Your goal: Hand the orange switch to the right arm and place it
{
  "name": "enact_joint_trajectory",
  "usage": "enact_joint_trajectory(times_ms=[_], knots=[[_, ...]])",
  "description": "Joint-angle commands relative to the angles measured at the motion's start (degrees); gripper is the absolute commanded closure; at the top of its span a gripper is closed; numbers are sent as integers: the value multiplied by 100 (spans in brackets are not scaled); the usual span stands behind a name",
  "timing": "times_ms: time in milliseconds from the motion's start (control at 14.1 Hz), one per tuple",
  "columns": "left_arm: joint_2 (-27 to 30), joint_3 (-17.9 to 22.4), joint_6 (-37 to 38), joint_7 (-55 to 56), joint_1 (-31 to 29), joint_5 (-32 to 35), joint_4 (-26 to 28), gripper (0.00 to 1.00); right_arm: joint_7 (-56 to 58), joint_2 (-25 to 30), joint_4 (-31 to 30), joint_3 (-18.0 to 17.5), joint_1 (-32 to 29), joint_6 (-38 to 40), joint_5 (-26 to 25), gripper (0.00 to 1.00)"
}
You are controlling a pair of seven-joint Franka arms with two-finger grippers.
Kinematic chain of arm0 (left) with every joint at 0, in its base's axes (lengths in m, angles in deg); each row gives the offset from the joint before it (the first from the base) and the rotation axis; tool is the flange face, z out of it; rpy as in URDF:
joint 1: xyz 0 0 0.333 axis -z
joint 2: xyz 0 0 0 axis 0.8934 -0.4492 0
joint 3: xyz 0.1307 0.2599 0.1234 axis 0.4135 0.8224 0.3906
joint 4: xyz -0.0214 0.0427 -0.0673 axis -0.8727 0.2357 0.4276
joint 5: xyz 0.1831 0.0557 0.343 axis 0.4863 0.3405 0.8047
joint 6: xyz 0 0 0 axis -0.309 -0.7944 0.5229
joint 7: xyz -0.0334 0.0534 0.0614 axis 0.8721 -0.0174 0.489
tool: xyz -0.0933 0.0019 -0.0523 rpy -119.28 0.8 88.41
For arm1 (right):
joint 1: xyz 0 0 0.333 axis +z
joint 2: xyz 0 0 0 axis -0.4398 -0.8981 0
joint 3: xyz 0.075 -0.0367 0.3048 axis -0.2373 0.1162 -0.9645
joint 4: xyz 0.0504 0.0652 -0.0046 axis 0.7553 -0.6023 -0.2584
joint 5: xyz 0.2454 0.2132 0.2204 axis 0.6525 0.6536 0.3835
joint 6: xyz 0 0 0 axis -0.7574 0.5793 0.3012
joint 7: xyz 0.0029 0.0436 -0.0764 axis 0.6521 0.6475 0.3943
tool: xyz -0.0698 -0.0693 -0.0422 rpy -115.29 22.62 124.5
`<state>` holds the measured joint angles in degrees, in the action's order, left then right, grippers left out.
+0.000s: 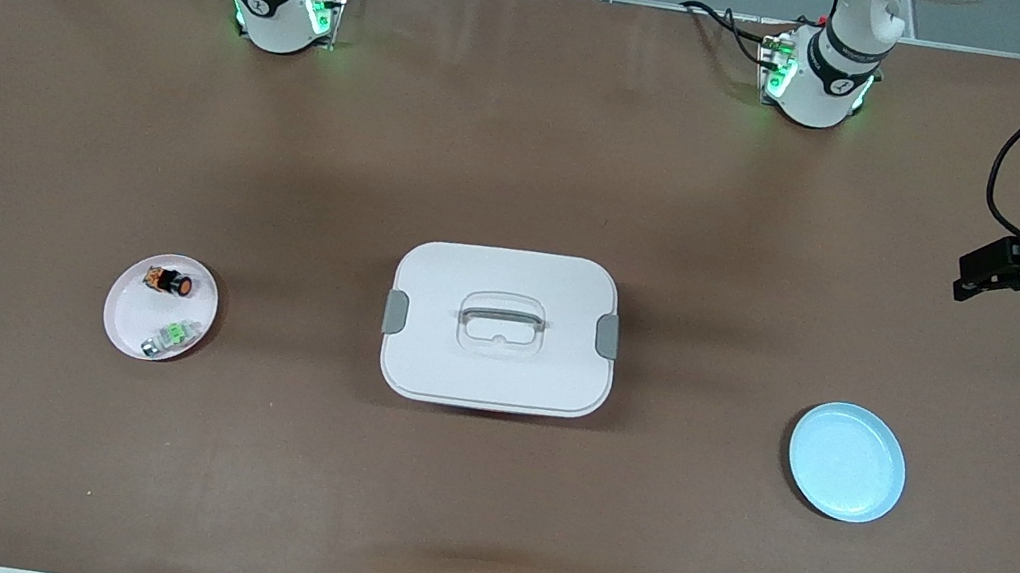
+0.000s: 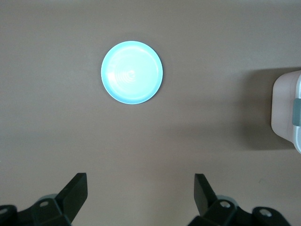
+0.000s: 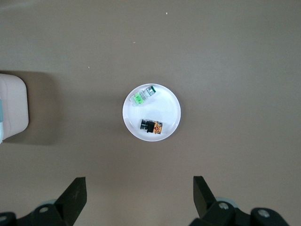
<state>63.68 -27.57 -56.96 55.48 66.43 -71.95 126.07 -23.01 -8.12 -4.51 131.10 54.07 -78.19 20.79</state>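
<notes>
Both tools gape empty, high over the desk: left tool (image 2: 140,197) above blue plate (image 2: 132,72), right tool (image 3: 139,200) above switch (image 3: 152,125).

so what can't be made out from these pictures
- White lidded plastic box: contents hidden by its lid in the front view; cut by the edge in both wrist views.
- Tiny black-bodied orange switch on the pale pink round plate: markings too small.
- Right hand and left hand: wrist views show only open fingertips.
</notes>
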Motion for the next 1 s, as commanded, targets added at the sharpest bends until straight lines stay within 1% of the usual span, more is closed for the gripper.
enact_joint_trajectory(times_ms=[0, 142, 284, 640, 853, 924], knots=[[-37, 15, 129, 20, 13, -23, -132, 0, -847, 77, -80, 72, 242, 190, -212, 0], [-37, 15, 129, 20, 13, -23, -132, 0, -1237, 77, -79, 64, 576, 191, -694, 0], [-37, 15, 129, 20, 5, -32, -132, 0, -1247, 77, -79, 81, 796, 165, -740, 0], [-46, 15, 129, 20, 5, -23, -132, 0, -1247, 68, -27, 81, 788, 156, -731, 0], [-46, 15, 129, 20, 5, -32, -132, 0, -1247, 76, -27, 265, 797, 156, -696, 0], [-46, 15, 138, 20, -4, -32, -132, 0, -1247, 77, -27, 266, 806, 208, -705, 0]])
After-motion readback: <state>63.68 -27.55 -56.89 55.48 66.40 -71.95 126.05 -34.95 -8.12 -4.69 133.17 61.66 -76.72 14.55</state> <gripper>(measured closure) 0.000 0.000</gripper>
